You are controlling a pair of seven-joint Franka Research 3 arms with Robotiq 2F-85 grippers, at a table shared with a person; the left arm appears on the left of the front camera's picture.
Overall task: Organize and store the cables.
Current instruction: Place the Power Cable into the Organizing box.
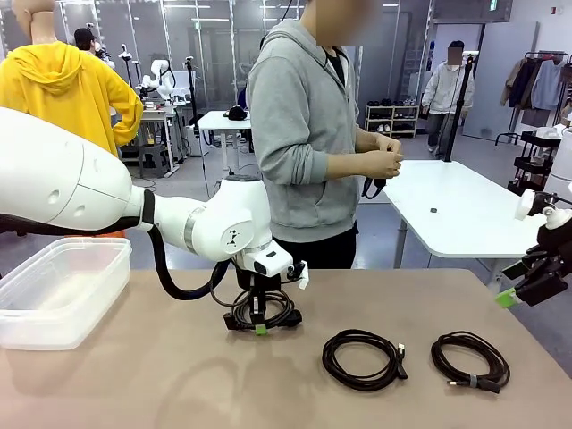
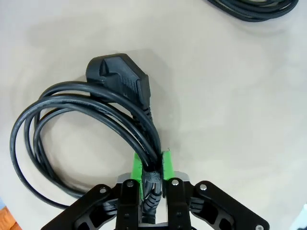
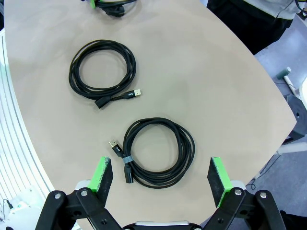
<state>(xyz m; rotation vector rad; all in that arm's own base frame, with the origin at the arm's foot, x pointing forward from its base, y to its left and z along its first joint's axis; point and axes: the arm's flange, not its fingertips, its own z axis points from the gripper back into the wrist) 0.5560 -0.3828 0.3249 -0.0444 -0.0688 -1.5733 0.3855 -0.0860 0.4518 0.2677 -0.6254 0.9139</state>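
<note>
A clear plastic container (image 1: 63,295) stands at the left edge of the beige table (image 1: 134,384). Behind this table a person in a grey hoodie (image 1: 299,134) stands, next to a white table (image 1: 474,223).

The tan surface (image 1: 134,384) stands in a large, evenly lit hall with a grey floor (image 1: 192,183). Beyond its far right corner is a white table (image 1: 465,210), and a smaller white table (image 1: 219,121) stands farther back. Dark glass partitions (image 1: 214,45) line the rear, with a low shelf (image 1: 391,116) and a clothes rack (image 1: 539,80) towards the right.
</note>
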